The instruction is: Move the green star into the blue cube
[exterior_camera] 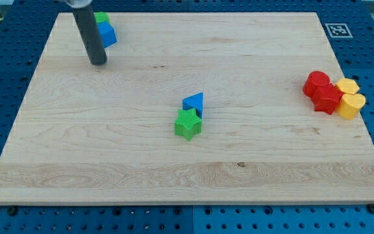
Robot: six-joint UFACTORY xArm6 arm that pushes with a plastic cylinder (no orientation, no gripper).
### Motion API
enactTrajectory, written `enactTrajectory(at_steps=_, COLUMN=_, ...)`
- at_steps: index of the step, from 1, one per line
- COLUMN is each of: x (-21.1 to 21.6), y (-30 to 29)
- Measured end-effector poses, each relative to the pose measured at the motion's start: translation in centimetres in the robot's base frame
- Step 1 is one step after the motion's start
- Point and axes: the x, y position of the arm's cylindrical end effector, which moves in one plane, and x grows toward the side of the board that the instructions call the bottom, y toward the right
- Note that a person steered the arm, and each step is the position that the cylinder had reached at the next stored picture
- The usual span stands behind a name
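Note:
The green star (187, 124) lies near the board's middle, touching a blue triangular block (194, 103) just above it on the right. The blue cube (106, 34) sits at the view's top left, with a green block (101, 17) behind it, partly hidden. My tip (97, 63) rests on the board just below and left of the blue cube, far to the upper left of the green star. The rod rises out of the view's top.
Two red blocks (317, 83) (328, 99) and two yellow blocks (347, 86) (351, 105) cluster at the view's right. The wooden board (109, 162) lies on a blue pegboard table. A marker tag (337, 30) sits at top right.

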Motion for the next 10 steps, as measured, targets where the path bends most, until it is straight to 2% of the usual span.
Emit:
enactTrajectory(at_steps=2, x=13.6, y=3.7)
enactTrajectory(at_steps=3, x=17.8, y=8.0)
enactTrajectory(at_steps=4, x=17.8, y=14.6)
enactTrajectory(at_steps=5, x=14.5, y=18.6)
enactTrajectory(at_steps=7, x=6.2, y=19.4)
enactTrajectory(at_steps=9, x=0.4, y=19.4)
enactTrajectory(at_steps=10, x=0.0, y=20.3)
